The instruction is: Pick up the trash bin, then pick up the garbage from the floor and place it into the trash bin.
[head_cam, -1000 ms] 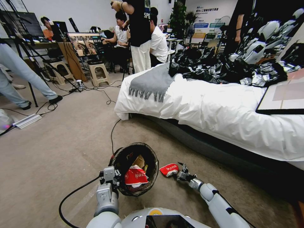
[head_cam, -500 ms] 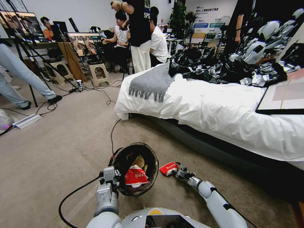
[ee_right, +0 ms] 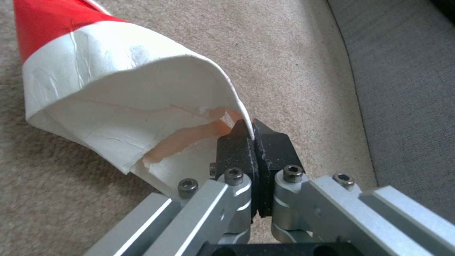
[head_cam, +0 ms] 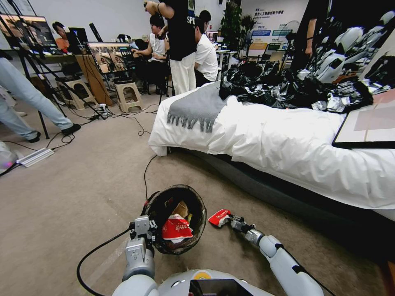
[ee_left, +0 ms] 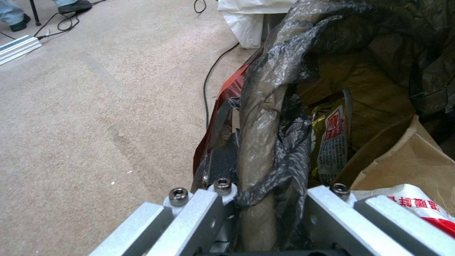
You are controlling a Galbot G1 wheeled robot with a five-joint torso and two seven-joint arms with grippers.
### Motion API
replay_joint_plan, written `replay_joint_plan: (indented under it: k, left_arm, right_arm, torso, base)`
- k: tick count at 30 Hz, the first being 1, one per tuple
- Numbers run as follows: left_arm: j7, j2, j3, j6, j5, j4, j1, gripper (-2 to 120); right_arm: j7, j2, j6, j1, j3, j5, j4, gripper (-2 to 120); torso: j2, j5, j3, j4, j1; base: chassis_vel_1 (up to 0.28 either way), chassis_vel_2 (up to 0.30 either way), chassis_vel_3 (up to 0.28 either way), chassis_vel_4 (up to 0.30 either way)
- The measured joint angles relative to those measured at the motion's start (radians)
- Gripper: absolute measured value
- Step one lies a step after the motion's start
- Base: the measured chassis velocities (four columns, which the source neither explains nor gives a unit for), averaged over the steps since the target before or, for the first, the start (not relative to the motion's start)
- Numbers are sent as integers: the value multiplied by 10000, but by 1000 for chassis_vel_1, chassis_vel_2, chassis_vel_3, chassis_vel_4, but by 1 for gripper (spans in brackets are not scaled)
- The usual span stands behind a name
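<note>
The trash bin (head_cam: 196, 202), lined with a black crinkly bag, hangs tilted in front of me with its mouth facing up and toward me. My left gripper (head_cam: 145, 231) is shut on its bagged rim (ee_left: 263, 117). Inside lie a red wrapper (head_cam: 176, 228), a brown paper bag (ee_left: 407, 156) and a yellow wrapper (ee_left: 332, 138). Just right of the bin, my right gripper (head_cam: 231, 221) is shut on the torn edge of a red-and-white paper piece of garbage (head_cam: 219, 216), low over the carpet. The same piece (ee_right: 118, 85) is pinched between the black pads (ee_right: 237, 145).
A bed with a white duvet (head_cam: 288, 144) and dark base (head_cam: 263, 185) runs along the right. A black cable (head_cam: 145, 172) trails over the carpet behind the bin. A power strip (head_cam: 35, 157), stools and tripods stand far left, beyond open carpet.
My right gripper's fingers have shut on the red-and-white piece's edge. The bin and left arm have not moved.
</note>
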State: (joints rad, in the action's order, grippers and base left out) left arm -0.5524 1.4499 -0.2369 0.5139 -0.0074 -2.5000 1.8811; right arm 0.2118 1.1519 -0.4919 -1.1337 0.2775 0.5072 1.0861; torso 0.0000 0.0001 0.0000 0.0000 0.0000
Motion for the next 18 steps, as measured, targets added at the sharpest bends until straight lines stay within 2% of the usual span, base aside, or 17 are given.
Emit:
replay_joint_plan:
  k: [13,16,18]
  left_arm:
    - [4,-9,-14,5,-7,0,-16,1]
    - [5,-9,-20,9,-17,0,-29,1]
    - [8,-9,-26,13,-37,0,-57,1]
  right_arm:
    - [-110,27,7,-13,81,-146,157,0]
    - [-267,63,81,-155,187,-625,599,0]
    - [-450,110,313,-476,330,-1343,1406,0]
  torso:
    - [0,-1,0,0,0]
    - [0,0,0,0,0]
    - [0,0,0,0,0]
  base:
    - [0,0,0,0]
    - [0,0,0,0]
    - [0,0,0,0]
